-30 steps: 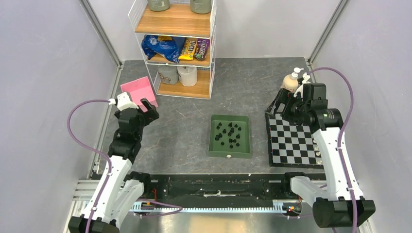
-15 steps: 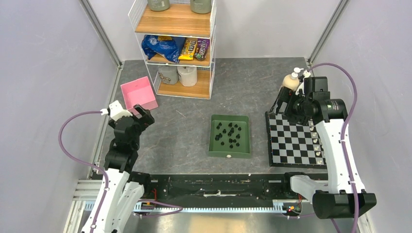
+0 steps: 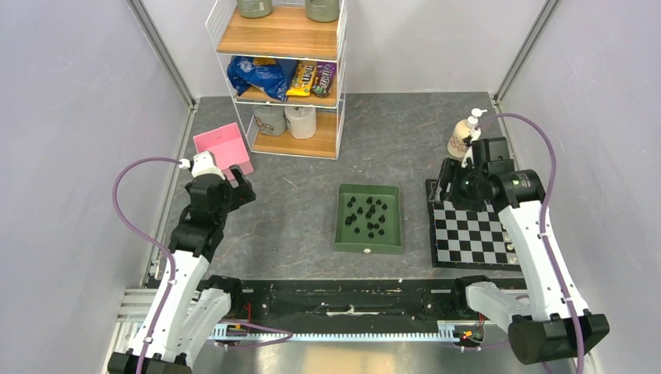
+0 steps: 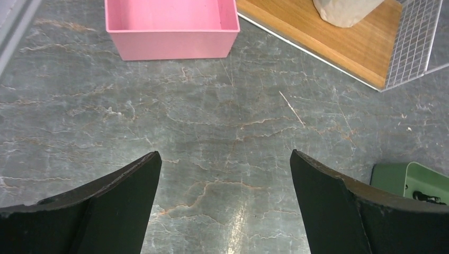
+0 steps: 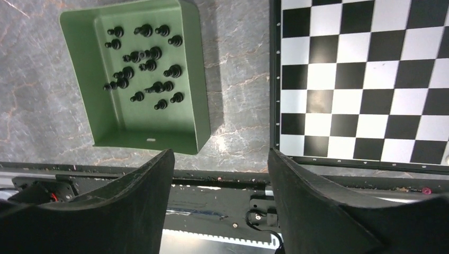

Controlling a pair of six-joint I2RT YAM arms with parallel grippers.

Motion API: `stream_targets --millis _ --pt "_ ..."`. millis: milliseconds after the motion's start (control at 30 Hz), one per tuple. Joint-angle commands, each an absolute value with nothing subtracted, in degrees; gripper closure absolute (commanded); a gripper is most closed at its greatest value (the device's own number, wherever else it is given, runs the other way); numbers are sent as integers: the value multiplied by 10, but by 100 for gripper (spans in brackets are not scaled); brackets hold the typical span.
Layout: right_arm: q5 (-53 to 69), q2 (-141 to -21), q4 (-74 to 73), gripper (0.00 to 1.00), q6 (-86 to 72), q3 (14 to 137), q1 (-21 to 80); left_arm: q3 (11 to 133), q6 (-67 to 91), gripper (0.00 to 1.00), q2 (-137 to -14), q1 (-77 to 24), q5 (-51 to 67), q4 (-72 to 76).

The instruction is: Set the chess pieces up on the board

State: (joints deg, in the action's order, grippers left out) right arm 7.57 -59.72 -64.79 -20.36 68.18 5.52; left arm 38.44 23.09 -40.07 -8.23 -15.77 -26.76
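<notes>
Chess pieces [image 5: 143, 69], the black ones anyway, are bunched in a loose group inside the green tray [image 5: 79, 32] in the middle of the counter [image 3: 304, 195]. A few are touching each other and all look upright. One pale bit [image 5: 151, 140] lies by the tray's near wall. The board [image 5: 360, 79] sits just right of the tray. Its squares are bare in the wrist view, though a few white pieces [image 3: 511, 246] seem to line its right edge, too small to be sure. So I'd say no black piece is placed yet.

Right claw [image 5: 219, 159] hangs over the board's far-left corner, spread open and holding nothing. Left claw [image 4: 225, 156] is wide open and empty too, way off on the left near the pink box [image 4: 170, 26].

What worries me: those pieces are tiny and crowded, so a grab could pinch two at once or flick the neighbours around. The tray wall could also get in the claw's way. The soap bottle [image 3: 461, 139] stands just beyond the board's far corner, right by the arm, so it's easy to bump.
</notes>
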Motion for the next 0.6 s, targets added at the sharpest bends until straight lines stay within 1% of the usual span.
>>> stream_targets --millis 0,100,233,433,567 --pt "40 -595 -626 29 -230 663 116 384 232 2 -414 -83 -106 -245" --pt "20 -621 -610 32 -252 664 160 391 225 2 -434 -83 -97 -243" --pt "4 -664 -581 33 -271 673 200 411 209 2 -455 -83 -92 -264" --pt "-22 -720 -537 34 -286 687 238 409 209 2 -457 -83 -76 -261" --pt "-33 -768 -524 36 -294 705 267 405 210 2 -459 -83 -58 -252"
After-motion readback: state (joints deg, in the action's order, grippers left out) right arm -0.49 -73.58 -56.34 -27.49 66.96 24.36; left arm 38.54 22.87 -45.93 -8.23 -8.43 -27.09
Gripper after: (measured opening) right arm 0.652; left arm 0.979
